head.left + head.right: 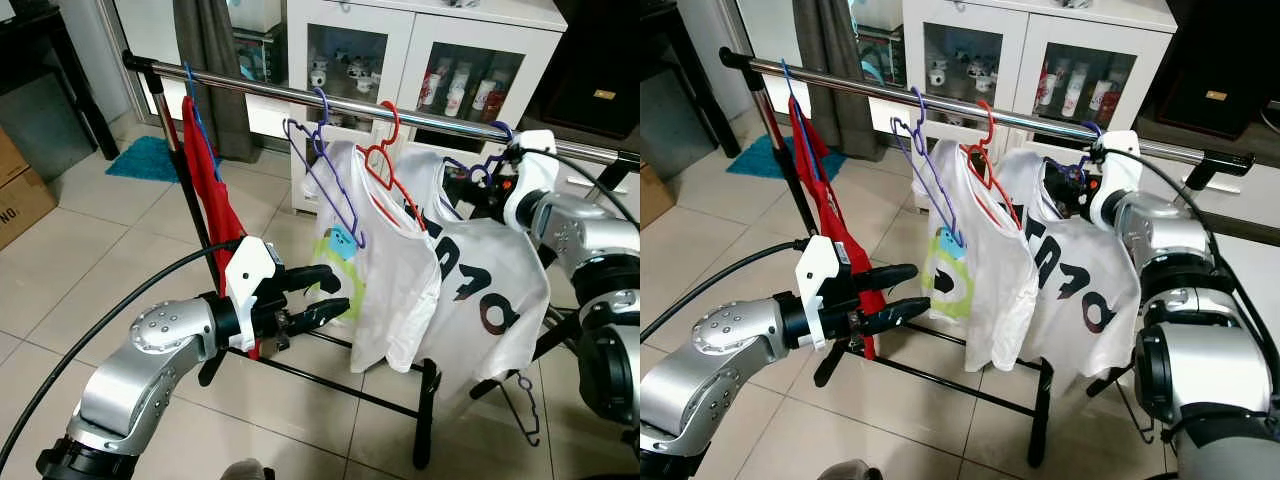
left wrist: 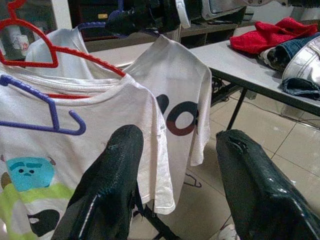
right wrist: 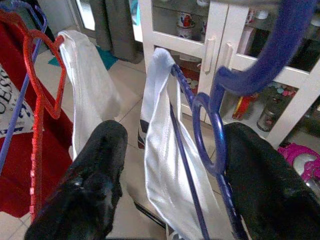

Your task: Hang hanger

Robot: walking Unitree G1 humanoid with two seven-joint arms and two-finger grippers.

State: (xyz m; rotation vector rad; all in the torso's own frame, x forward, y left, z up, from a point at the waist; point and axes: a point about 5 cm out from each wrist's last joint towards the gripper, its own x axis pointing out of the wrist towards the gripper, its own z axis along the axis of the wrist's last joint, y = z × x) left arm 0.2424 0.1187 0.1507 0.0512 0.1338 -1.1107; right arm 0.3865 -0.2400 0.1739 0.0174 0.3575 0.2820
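Hanging blue hanger [image 3: 210, 125], white shirt [image 3: 165, 165]

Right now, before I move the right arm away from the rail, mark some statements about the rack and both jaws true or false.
1. The blue hanger with the white shirt has its hook over the rail. True.
2. The right gripper is up at the rail by that hanger. True.
3. The left gripper grips the red hanger. False: its jaws are open and hold nothing, low before the rack.
4. The purple hanger carries a shirt. False: it hangs bare.
5. A red garment hangs at the rail's left end. True.
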